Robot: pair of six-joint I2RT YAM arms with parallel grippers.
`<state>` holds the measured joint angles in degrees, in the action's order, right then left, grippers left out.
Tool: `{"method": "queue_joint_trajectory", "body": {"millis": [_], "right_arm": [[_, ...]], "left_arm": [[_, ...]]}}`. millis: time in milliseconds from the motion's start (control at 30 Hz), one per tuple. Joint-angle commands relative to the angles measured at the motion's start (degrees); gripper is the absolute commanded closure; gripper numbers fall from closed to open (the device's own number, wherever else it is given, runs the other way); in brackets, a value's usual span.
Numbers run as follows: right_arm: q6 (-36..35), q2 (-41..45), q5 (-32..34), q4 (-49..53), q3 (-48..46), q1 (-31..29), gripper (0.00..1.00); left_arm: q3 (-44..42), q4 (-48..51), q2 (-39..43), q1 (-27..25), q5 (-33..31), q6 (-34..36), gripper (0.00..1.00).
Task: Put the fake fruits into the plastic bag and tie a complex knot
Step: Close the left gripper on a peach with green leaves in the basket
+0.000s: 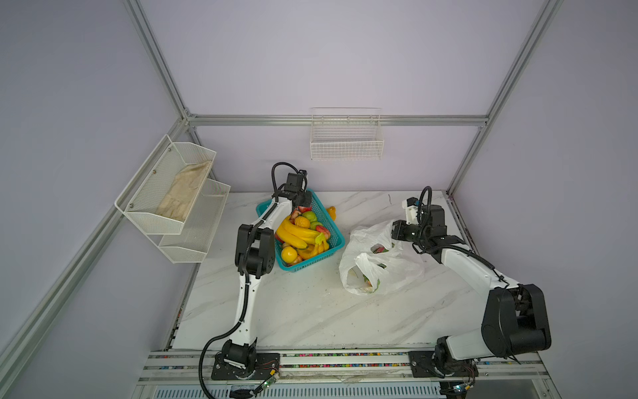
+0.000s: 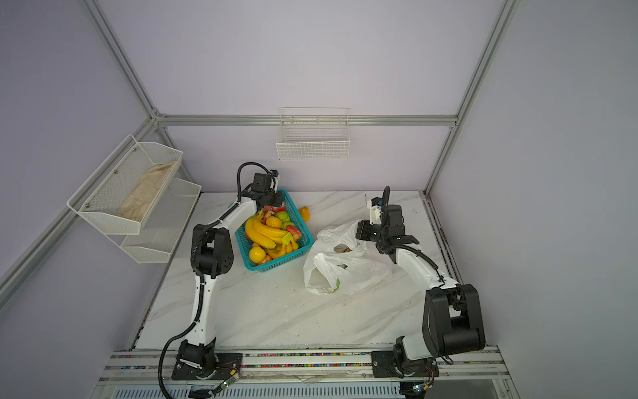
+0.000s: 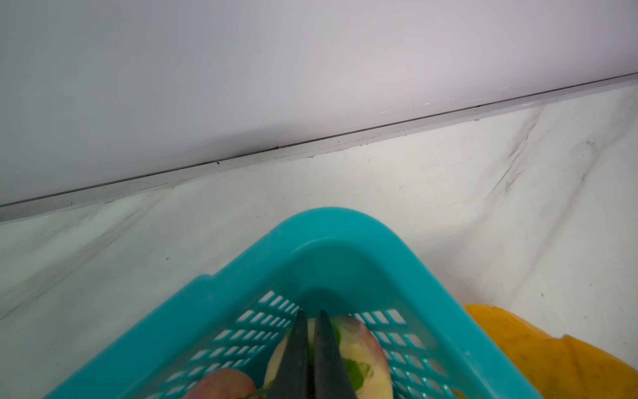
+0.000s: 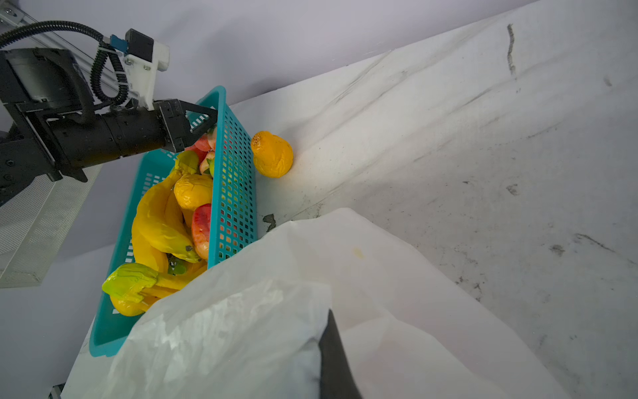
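Loading step: left fingers (image 3: 297, 352) pinched narrow over a pink-green fruit (image 3: 366, 349) in the basket (image 3: 331, 224); right fingers (image 4: 333, 352) clamp the plastic bag (image 4: 241, 328). Next: lift carefully.

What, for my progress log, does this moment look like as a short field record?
left gripper: shut, in the far corner of the basket, over a pale pink-green fruit; grip unclear
right gripper: shut on the bag edge, holding it up
basket contents: bananas and many other fruits
bag contents: a few fruits visible through its open mouth
outside basket: one orange fruit on the table
bag tied: no
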<state>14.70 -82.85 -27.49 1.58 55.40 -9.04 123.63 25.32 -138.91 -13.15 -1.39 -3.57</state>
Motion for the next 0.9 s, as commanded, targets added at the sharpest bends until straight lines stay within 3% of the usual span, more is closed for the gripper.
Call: {"method": "queue_joint_trajectory", "body": {"millis": [0,300,467,633,733,867], "right_arm": [[-0.82,0.37,-0.46,1.04,1.64,0.08,1.00],[-0.43,2.47,-0.02,1.78,1.47,0.09,1.00],[0.97,3.40,0.13,1.03,1.03,0.13,1.00],[2.00,3.09,-0.86,-0.10,0.61,0.08,1.00],[2.46,2.74,-1.78,-0.96,0.16,0.12,1.00],[2.46,3.16,-2.09,-1.32,-0.28,0.07,1.00]], "left_arm": [[-0.07,-3.05,7.38,0.31,1.38,-1.33,1.00],[-17.79,-13.03,22.83,0.05,3.32,-4.90,1.00],[-35.20,-20.31,37.13,-0.67,6.76,-11.28,1.00],[-50.40,-27.04,50.58,-2.83,4.81,-12.65,1.00],[-54.39,-27.82,53.28,-2.85,2.39,-12.43,1.00],[-54.22,-28.10,50.86,-2.28,0.97,-12.17,1.00]]}}
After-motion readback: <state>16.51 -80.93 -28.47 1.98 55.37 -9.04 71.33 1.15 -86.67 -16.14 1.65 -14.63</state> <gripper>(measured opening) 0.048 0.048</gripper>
